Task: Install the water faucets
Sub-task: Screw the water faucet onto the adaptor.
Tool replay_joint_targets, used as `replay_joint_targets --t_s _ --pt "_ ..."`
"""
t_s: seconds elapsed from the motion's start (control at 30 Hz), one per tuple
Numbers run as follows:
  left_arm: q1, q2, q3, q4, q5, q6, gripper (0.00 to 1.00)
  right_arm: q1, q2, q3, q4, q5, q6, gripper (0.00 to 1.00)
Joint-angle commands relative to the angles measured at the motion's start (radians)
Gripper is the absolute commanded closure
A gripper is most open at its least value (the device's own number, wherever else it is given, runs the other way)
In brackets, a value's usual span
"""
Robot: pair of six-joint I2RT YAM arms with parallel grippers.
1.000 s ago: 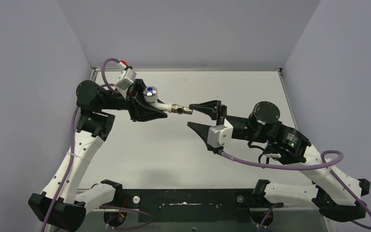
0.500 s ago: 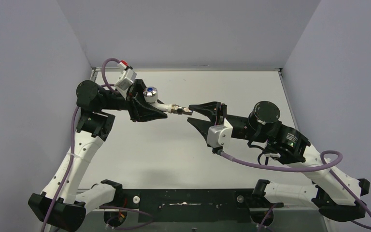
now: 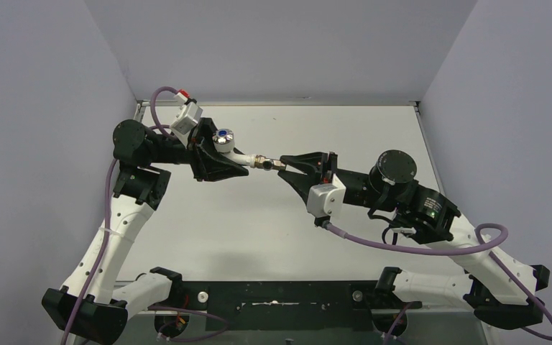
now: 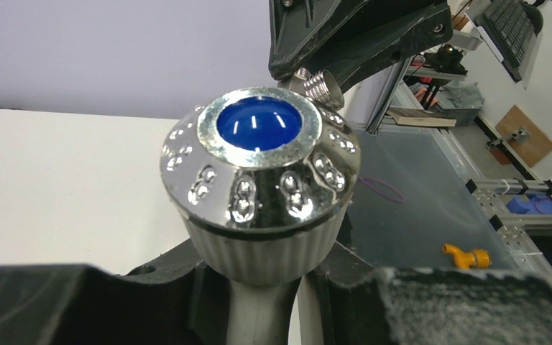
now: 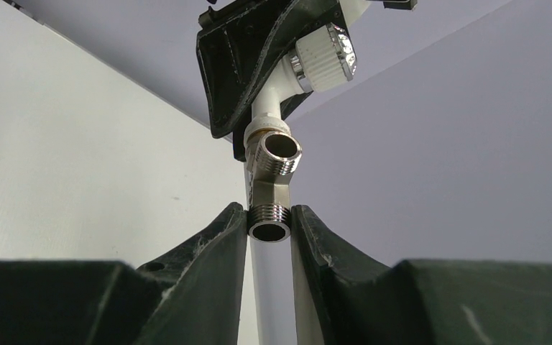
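The water faucet hangs level above the table between both arms. Its chrome knob (image 3: 223, 136) with a blue dot (image 4: 259, 122) faces up. My left gripper (image 3: 236, 164) is shut on the white tap stem (image 4: 255, 316) just under the knob (image 4: 259, 187). A grey-brass threaded fitting (image 3: 264, 162) sits on the stem's free end. My right gripper (image 3: 282, 165) is shut on that fitting's threaded end (image 5: 269, 219), one finger on each side. The right wrist view shows the fitting's elbow (image 5: 274, 154) leading up to the white stem (image 5: 266, 106) and the left gripper (image 5: 237, 65).
The white table (image 3: 374, 129) lies between grey walls with a raised rim at the back. A black rail (image 3: 280, 295) with the arm bases runs along the near edge. Purple cables (image 3: 402, 246) loop off both wrists. A yellow part (image 4: 467, 253) lies beyond the table.
My right gripper's jaws have come together onto the fitting's threaded end. The left gripper and the faucet have stayed where they were.
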Motion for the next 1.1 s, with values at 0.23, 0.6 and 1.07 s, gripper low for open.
replay_joint_targets --t_s 0.23,0.6,1.07 --pt "-0.002 -0.027 0.048 0.034 -0.011 -0.007 1.0 0.004 -0.011 -0.037 0.189 0.084 0.251 0.95" --pt "-0.002 -0.029 0.048 0.034 -0.008 -0.003 1.0 0.005 -0.026 -0.12 0.34 0.177 0.884 1.0" --pt "-0.002 -0.019 0.055 0.039 -0.008 -0.001 1.0 0.004 -0.01 -0.102 0.27 0.341 1.278 1.0"
